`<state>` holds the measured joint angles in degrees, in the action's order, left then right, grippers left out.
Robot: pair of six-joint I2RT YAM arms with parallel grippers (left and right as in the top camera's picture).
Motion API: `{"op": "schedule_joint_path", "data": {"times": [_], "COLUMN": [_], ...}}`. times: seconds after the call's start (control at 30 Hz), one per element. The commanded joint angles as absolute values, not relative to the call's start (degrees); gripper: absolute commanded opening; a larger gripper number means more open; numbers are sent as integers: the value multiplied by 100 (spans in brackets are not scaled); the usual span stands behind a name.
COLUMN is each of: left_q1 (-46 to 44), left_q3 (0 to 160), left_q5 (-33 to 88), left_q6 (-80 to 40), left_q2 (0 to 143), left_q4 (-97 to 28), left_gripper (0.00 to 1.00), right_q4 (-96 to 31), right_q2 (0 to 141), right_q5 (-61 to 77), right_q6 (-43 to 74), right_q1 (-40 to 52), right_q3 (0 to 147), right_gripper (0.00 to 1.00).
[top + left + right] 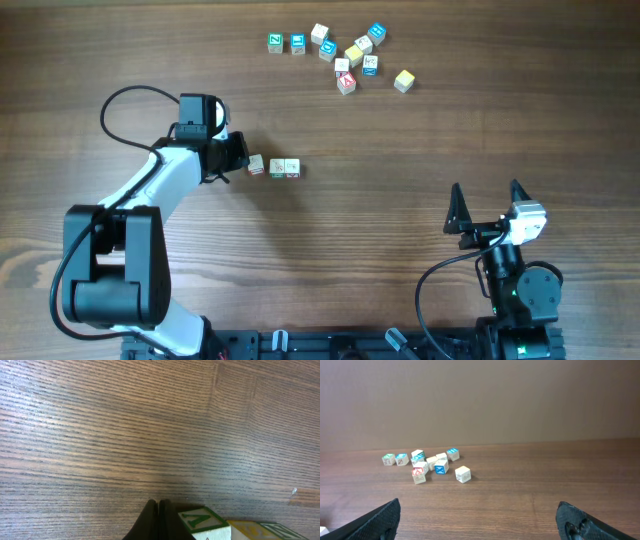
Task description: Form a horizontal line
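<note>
Right gripper (486, 192) near base, jaws wide apart, empty. Mid-table: horizontal line (276, 167) stands at three cubes, two flush and the left one slightly off, with left gripper (241, 159) just beside it, fingers (151, 522) pressed together on nothing. Far side: loose scatter (345, 55), ten or so cubes unplaced, so the task looks early.

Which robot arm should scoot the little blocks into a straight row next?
Probably left: the left gripper sits right beside the short row of small wooden letter cubes. The right gripper is open, far off.
</note>
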<state>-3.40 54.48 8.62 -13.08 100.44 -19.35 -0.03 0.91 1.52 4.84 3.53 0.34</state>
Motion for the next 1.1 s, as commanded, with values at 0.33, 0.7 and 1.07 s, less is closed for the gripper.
{"op": "schedule_joint_path", "data": {"times": [0.33,0.7,1.07], "left_q1": [-714,-768,-1039], "left_q3": [5437,5981,6080], "left_q5": [851,1201,760], "left_q6": [-1070,-917,-921], "left_q2": [10029,10029,10029], "left_q4": [-1872,-1391,-2191], "left_gripper": [4,4,4], "right_q4": [12,14,14], "right_q2": [64,64,64], "right_q5": [248,248,248], "right_q6": [451,449,449], "right_q1": [336,336,336], "right_q3": [30,30,30], "right_gripper": [100,100,100]}}
